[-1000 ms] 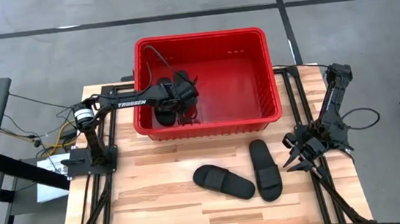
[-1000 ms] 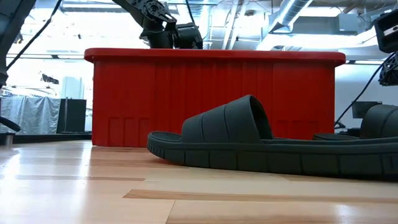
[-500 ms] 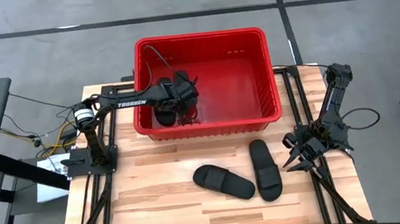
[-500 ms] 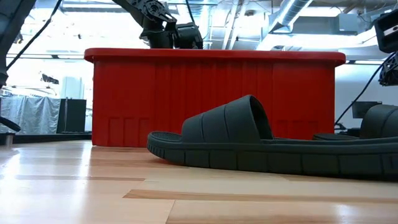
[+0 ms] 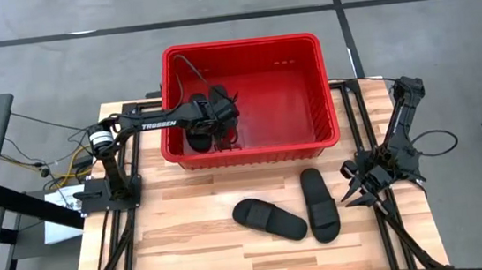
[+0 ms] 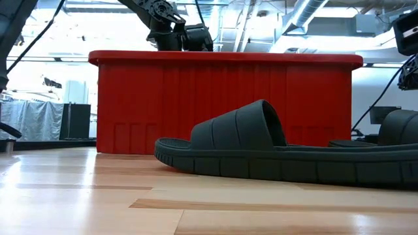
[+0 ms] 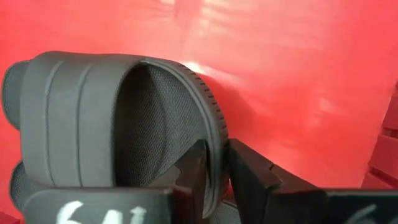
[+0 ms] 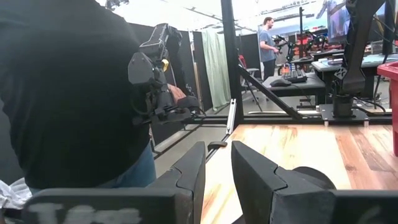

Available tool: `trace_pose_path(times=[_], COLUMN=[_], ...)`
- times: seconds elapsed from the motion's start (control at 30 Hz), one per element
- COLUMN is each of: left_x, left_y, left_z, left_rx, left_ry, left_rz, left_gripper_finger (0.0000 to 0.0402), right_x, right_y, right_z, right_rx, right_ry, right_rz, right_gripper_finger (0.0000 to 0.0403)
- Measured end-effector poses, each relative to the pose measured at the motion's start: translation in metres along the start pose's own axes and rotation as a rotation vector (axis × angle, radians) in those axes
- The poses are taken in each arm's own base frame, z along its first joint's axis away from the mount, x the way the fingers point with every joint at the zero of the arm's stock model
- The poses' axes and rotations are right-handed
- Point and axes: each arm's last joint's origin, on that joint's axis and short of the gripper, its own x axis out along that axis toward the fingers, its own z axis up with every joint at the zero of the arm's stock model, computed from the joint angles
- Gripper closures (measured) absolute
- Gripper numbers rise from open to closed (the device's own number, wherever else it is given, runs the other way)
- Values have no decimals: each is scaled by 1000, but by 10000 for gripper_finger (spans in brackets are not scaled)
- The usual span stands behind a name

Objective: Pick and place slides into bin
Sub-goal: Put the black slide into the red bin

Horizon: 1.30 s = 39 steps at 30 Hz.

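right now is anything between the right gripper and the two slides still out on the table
Nothing visible. The right gripper waits at the table's right edge, and the nearer slide lies just beside it on bare wood, the other slide beyond. The left gripper is away inside the bin, shut on a slide's rim.

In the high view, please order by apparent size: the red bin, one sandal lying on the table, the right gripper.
1. Red bin
2. Sandal on the table
3. Right gripper
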Motion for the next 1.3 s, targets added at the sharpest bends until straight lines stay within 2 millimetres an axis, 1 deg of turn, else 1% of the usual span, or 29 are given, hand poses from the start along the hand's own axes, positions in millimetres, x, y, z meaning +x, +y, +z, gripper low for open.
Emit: trace_pose_path(times=[0.1, 0.33, 0.47, 0.73, 0.93, 1.0, 1.1, 1.3], left_x=[0, -1, -1, -1, -4, -11, -24, -70], left_y=[0, 0, 0, 0, 1, 4, 10, 26], left_z=[0, 0, 0, 0, 1, 5, 17, 47], left_rx=[6, 16, 23, 37, 88, 96, 99, 116], left_ry=[0, -1, -5, -5, 4, 7, -37, -179], left_rz=[0, 3, -1, -1, 23, 42, 70, 97], left_gripper_finger=[330, 270, 250, 248, 248, 248, 248, 248], right_x=[0, 0, 0, 0, 0, 0, 0, 0], right_y=[0, 0, 0, 0, 0, 0, 0, 0], right_z=[0, 0, 0, 0, 0, 0, 0, 0], right_rx=[0, 0, 0, 0, 0, 0, 0, 0], right_ry=[0, 0, 0, 0, 0, 0, 0, 0], right_rz=[0, 0, 1, 1, 0, 0, 0, 0], right_gripper_finger=[333, 333, 333, 333, 333, 333, 333, 333])
